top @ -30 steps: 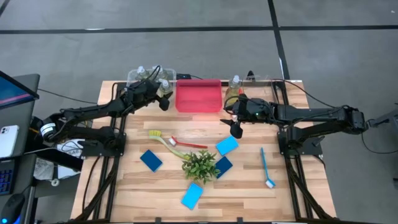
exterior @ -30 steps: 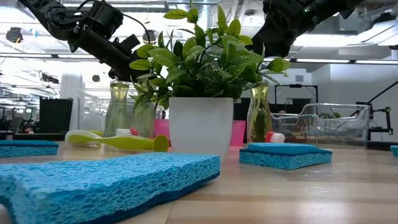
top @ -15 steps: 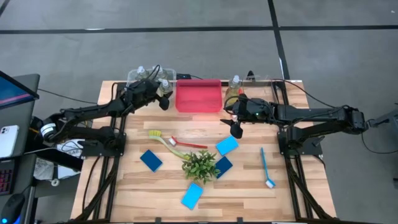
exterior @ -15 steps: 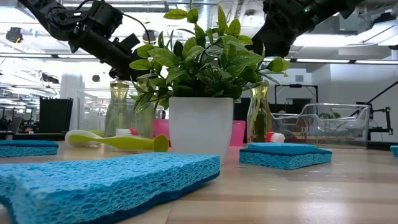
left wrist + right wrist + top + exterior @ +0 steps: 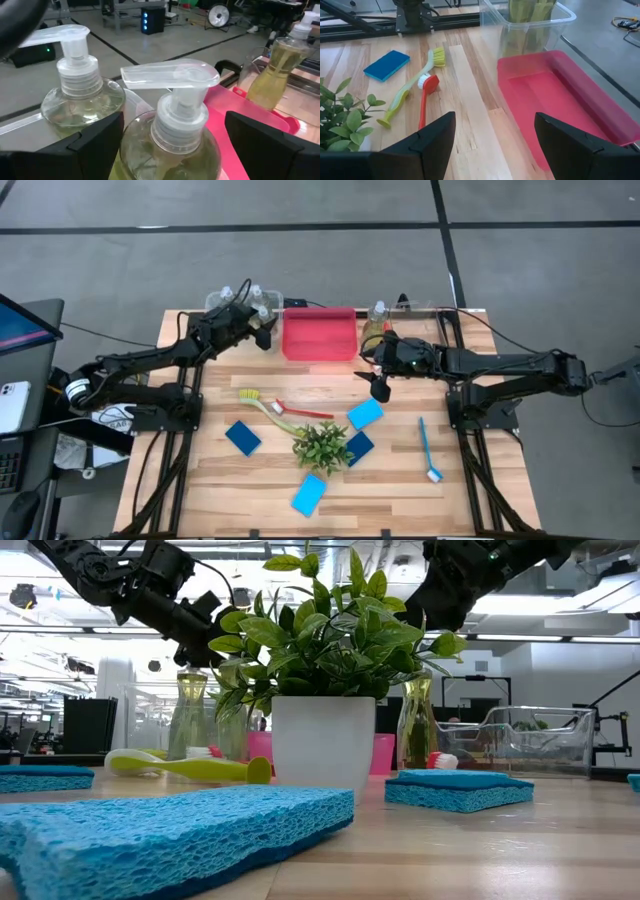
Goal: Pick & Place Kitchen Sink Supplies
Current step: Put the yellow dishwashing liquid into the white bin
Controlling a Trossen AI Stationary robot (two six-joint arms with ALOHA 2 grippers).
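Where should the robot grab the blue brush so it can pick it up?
Best grip is probably the thin handle of the blue brush, around its middle, coming straight down from above. It lies flat on the table near the right edge, with its white bristle head at the front end. Fingers should close across the handle's narrow width. The right gripper is nearest.

2 dark, slender jointed arms; black cables alongside; each end effector has blocky matte-black fingers.
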